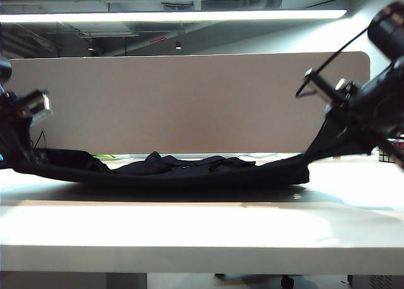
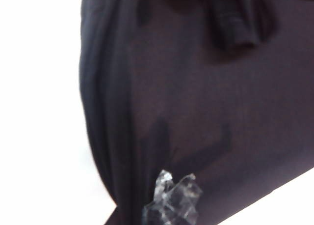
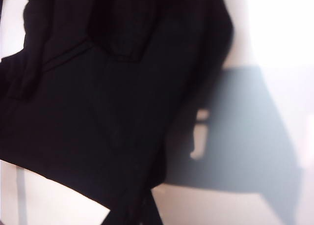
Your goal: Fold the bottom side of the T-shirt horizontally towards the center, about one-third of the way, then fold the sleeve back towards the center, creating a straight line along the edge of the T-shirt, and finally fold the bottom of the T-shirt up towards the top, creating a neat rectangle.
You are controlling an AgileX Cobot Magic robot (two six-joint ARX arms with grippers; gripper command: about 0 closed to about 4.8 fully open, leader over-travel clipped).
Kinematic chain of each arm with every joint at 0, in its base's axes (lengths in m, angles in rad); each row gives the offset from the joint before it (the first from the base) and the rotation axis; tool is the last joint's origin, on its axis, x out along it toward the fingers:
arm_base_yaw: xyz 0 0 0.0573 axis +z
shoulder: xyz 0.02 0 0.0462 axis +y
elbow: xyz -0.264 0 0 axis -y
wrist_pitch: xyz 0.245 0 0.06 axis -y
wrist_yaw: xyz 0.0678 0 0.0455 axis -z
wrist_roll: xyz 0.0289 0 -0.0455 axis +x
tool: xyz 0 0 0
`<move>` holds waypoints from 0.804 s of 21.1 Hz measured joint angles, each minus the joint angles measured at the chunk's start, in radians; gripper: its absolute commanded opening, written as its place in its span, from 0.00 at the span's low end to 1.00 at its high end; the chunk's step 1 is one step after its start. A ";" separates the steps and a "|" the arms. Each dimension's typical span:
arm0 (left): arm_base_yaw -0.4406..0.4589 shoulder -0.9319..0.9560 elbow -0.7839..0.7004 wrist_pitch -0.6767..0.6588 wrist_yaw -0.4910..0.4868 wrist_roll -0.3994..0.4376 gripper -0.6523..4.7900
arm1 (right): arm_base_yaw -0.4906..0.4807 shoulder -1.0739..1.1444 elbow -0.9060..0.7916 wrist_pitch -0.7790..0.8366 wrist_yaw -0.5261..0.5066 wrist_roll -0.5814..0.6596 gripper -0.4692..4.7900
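The black T-shirt lies across the white table, its near edge raised off the surface at both ends. At the far left my left gripper is shut on the cloth. In the left wrist view its clear fingertips pinch a gathered fold of the T-shirt, and a hemmed flap like a sleeve lies beyond. My right gripper pulls the right end up into a taut peak. In the right wrist view the T-shirt narrows into my right gripper. I cannot tell which edge is the bottom.
A small multicoloured puzzle cube stands on the table behind my right arm. A beige partition closes off the back. Something pale green shows just past the shirt at the back left.
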 measured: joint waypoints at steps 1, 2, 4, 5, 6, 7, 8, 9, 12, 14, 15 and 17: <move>-0.006 -0.033 -0.023 -0.042 -0.003 0.014 0.11 | 0.000 -0.048 0.000 -0.047 0.000 -0.028 0.08; -0.011 -0.058 -0.050 -0.063 -0.008 0.022 0.11 | 0.000 -0.093 0.000 -0.083 -0.001 -0.047 0.08; -0.026 -0.135 -0.130 -0.087 -0.026 0.026 0.11 | 0.000 -0.171 -0.002 -0.141 -0.001 -0.071 0.08; -0.039 -0.197 -0.180 -0.084 -0.029 0.025 0.11 | 0.000 -0.247 -0.002 -0.182 -0.002 -0.084 0.08; -0.050 -0.237 -0.204 -0.080 -0.039 0.024 0.11 | 0.000 -0.291 -0.002 -0.197 -0.003 -0.089 0.08; -0.078 -0.304 -0.235 -0.072 -0.071 0.019 0.11 | 0.000 -0.360 -0.001 -0.212 -0.004 -0.096 0.08; -0.102 -0.350 -0.256 -0.071 -0.106 0.012 0.11 | 0.000 -0.393 -0.002 -0.233 -0.004 -0.097 0.08; -0.115 -0.384 -0.269 -0.073 -0.122 0.010 0.11 | 0.000 -0.419 -0.002 -0.257 -0.003 -0.104 0.08; -0.136 -0.518 -0.283 -0.101 -0.155 -0.013 0.11 | 0.000 -0.507 -0.002 -0.331 -0.004 -0.124 0.08; -0.135 -0.626 -0.285 -0.146 -0.194 -0.018 0.11 | 0.000 -0.576 -0.003 -0.397 -0.003 -0.146 0.08; -0.134 -0.661 -0.285 -0.151 -0.217 -0.024 0.11 | 0.000 -0.600 -0.002 -0.401 -0.002 -0.149 0.08; -0.129 -0.742 -0.284 -0.110 -0.260 -0.039 0.11 | -0.001 -0.634 -0.001 -0.388 0.025 -0.158 0.08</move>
